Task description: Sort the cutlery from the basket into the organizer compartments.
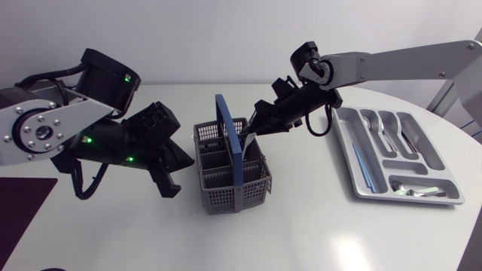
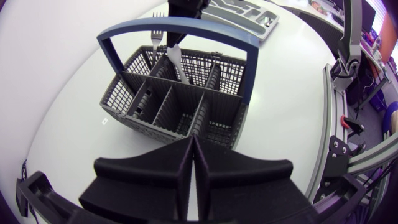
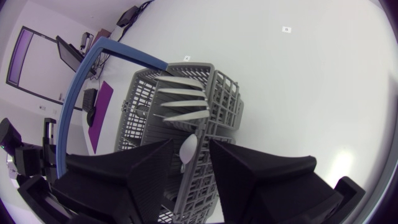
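The grey basket [image 1: 226, 181] with its blue handle [image 1: 230, 132] stands mid-table. My right gripper [image 1: 254, 129] hangs over its far side, open; the pale end of a utensil [image 3: 188, 152] rises between its fingers [image 3: 143, 168] with a gap on each side. Fork tines [image 3: 180, 99] show just ahead of it above the basket wall [image 3: 217, 106]. From the left wrist, a fork [image 2: 157, 31] stands tines up in the far compartment beside a leaning pale utensil [image 2: 178, 62]. My left gripper [image 1: 172, 188] is shut and empty, just left of the basket [image 2: 174, 106].
The silver organizer [image 1: 348, 154] lies at the right. It holds cutlery in its long compartments [image 1: 384, 129] and in the crosswise front one [image 1: 416, 189]. Bare white table lies in front of the basket and between basket and organizer.
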Motion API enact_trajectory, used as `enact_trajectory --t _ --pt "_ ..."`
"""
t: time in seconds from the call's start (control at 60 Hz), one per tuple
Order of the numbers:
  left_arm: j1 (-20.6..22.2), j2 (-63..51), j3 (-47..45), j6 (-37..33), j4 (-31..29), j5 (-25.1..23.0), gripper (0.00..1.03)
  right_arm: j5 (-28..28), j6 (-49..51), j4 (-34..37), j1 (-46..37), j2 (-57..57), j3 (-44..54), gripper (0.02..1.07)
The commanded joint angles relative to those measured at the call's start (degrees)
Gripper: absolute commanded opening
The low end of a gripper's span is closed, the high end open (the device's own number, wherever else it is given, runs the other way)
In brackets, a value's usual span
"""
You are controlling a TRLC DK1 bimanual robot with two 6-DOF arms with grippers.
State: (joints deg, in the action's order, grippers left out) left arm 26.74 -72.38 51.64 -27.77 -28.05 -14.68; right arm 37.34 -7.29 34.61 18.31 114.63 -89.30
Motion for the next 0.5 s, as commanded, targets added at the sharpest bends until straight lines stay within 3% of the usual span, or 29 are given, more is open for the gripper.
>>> enact_trajectory --t 0.0,0.3,0.483 --pt "-0.29 0.66 -1.8 -1.5 0.72 -1.32 0.03 0.36 -1.94 0.72 0.85 1.39 -1.58 0.44" --pt "-0.73 -0.48 -1.8 -2.55 1.33 -2.37 0.03 0.1 -2.29 3.27 1.82 1.91 -2.9 0.32" --pt "-1.08 -0.48 -1.98 -2.64 1.33 -2.46 0.03 -0.87 -1.76 4.59 2.17 0.86 -2.11 0.32"
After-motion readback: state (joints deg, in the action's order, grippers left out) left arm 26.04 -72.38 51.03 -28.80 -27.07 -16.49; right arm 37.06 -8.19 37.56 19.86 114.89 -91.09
